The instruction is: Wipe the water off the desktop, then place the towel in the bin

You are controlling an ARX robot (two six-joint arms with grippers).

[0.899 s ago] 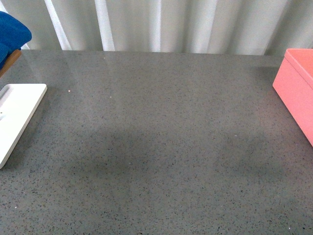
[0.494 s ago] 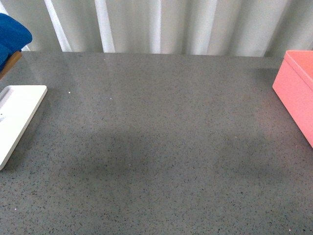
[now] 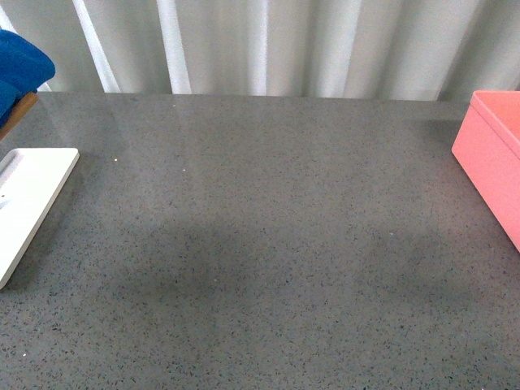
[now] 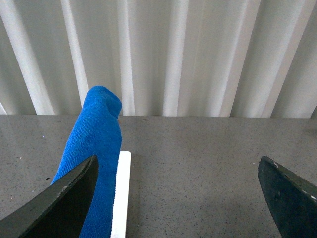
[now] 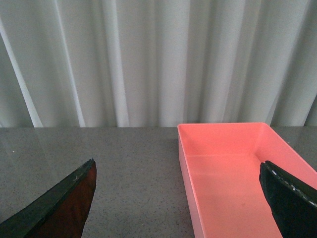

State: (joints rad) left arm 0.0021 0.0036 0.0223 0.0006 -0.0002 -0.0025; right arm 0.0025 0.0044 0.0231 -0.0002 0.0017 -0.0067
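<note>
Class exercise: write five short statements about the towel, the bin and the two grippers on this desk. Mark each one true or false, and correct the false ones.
1. The bin has nothing in it. True.
2. The towel lies inside the bin. False: it is at the far left of the desktop, by the white tray.
3. The right gripper is open. True.
4. The left gripper is shut on the towel. False: its jaws stand wide apart with nothing between them, and the towel shows past one finger.
5. In the front view the bin sits at the left edge. False: it is at the right edge.
</note>
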